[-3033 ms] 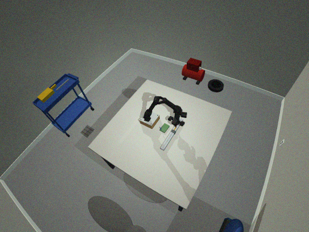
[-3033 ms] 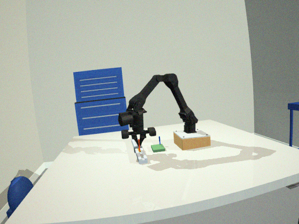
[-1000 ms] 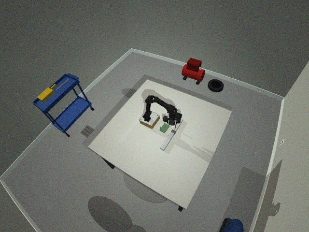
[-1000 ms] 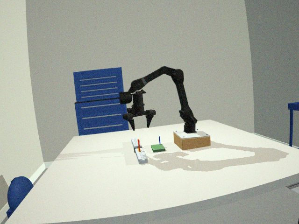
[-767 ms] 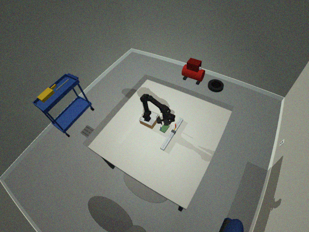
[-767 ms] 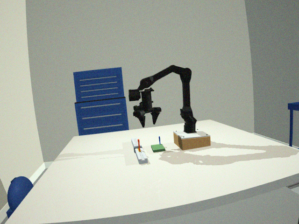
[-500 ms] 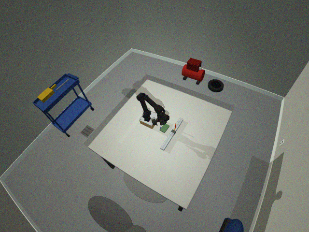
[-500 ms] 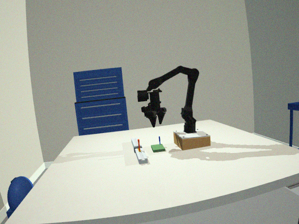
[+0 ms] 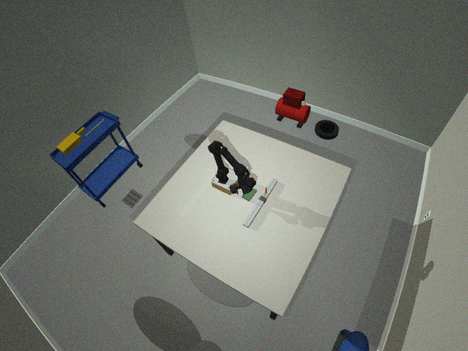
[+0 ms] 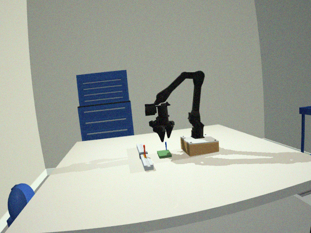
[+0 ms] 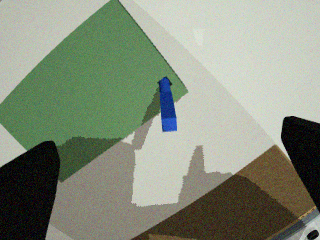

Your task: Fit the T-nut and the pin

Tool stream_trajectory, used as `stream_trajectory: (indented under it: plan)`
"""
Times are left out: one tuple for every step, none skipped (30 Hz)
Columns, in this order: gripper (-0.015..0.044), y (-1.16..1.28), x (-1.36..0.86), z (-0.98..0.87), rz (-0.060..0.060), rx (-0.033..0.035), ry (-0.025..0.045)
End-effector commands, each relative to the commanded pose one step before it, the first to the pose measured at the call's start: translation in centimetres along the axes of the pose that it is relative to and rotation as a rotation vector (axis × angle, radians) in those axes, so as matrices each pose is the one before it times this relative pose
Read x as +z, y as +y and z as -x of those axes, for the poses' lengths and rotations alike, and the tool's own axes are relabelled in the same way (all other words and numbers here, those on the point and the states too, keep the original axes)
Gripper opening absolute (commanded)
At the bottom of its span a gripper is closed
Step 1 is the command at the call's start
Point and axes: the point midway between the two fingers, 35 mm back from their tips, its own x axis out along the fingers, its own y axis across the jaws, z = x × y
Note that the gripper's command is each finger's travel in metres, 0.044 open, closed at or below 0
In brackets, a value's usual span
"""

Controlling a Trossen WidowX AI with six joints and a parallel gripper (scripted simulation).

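Note:
My gripper (image 10: 165,139) (image 11: 174,140) is open and empty, pointing down just above the blue pin (image 10: 165,146) (image 11: 168,105). The pin stands up from a corner of the green tray (image 9: 249,194) (image 10: 163,154) (image 11: 85,75), its top between the spread fingers in the wrist view. The aluminum rail (image 9: 252,216) (image 10: 148,164) lies beyond the tray, with the dark bracket (image 9: 262,198) across it. The orange handle (image 9: 265,190) (image 10: 144,149) sticks up from the slot close beside the bracket, yellow at its foot. The nut's flat part and the bracket hole cannot be made out.
The arm's wooden base block (image 9: 221,187) (image 10: 203,148) (image 11: 265,162) stands close to the tray, on the side away from the rail. All stand on the pale table (image 9: 211,222) (image 10: 175,190). The upright handle rises above the rail near the gripper.

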Motion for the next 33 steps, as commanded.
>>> stream_trajectory:
  plan:
    - [0.0440,-0.035,0.041,-0.562,0.0062,0.00136,-0.00821]
    - [0.0440,0.004,0.008,-0.080,0.0000,0.00000,0.00000]
    - [0.0440,0.006,0.013,-0.133,0.0000,0.00000,0.00000]
    - [0.0440,0.007,0.014,-0.163,0.0000,0.00000,0.00000]
    - [0.0440,0.007,0.013,-0.163,0.0000,0.00000,0.00000]
    - [0.0440,0.006,0.012,-0.163,0.0000,0.00000,0.00000]
    - [0.0440,0.005,0.011,-0.162,0.0000,0.00000,0.00000]
    - [0.0440,0.005,0.009,-0.162,0.0000,0.00000,0.00000]
    - [0.0440,0.004,0.008,-0.162,0.0000,0.00000,0.00001]
    - [0.0440,0.003,0.007,-0.161,0.0000,0.00000,0.00001]
    - [0.0440,0.003,0.006,-0.161,0.0000,0.00000,0.00001]
    - [0.0440,0.002,0.005,-0.161,0.0000,0.00000,0.00001]
    - [0.0440,0.001,0.003,-0.160,0.0000,0.00000,0.00001]
    - [0.0440,0.001,0.002,-0.160,0.0000,0.00000,0.00001]
    - [0.0440,0.000,0.001,-0.160,0.0000,0.00000,0.00001]
    - [0.0440,0.000,0.000,-0.159,0.0000,0.00000,0.00001]
    - [0.0440,-0.001,-0.001,-0.159,0.0000,0.00000,0.00001]
    - [0.0440,-0.002,-0.003,-0.159,0.0000,0.00000,0.00002]
    - [0.0440,-0.002,-0.004,-0.158,0.0000,-0.00001,0.00002]
    - [0.0440,-0.003,-0.005,-0.158,0.0000,-0.00001,0.00002]
    - [0.0440,-0.004,-0.006,-0.157,0.0000,-0.00001,0.00002]
    - [0.0440,-0.004,-0.007,-0.157,0.0000,-0.00001,0.00002]
    - [0.0440,-0.005,-0.008,-0.157,0.0000,-0.00001,0.00002]
    - [0.0440,-0.005,-0.010,-0.156,0.0000,-0.00001,0.00002]
    - [0.0440,-0.006,-0.011,-0.156,0.0000,-0.00001,0.00002]
    - [0.0440,-0.007,-0.012,-0.155,0.0000,-0.00001,0.00003]
    - [0.0440,-0.007,-0.013,-0.155,0.0000,-0.00001,0.00003]
    - [0.0440,-0.008,-0.014,-0.154,0.0000,-0.00001,0.00003]
    - [0.0440,-0.008,-0.015,-0.154,0.0000,-0.00001,0.00003]
    - [0.0440,-0.009,-0.016,-0.153,0.0000,-0.00001,0.00003]
    - [0.0440,-0.010,-0.018,-0.153,0.0000,-0.00001,0.00003]
    - [0.0440,-0.010,-0.019,-0.152,0.0000,-0.00001,0.00003]
    - [0.0440,-0.008,-0.015,-0.118,0.0000,-0.00001,0.00003]
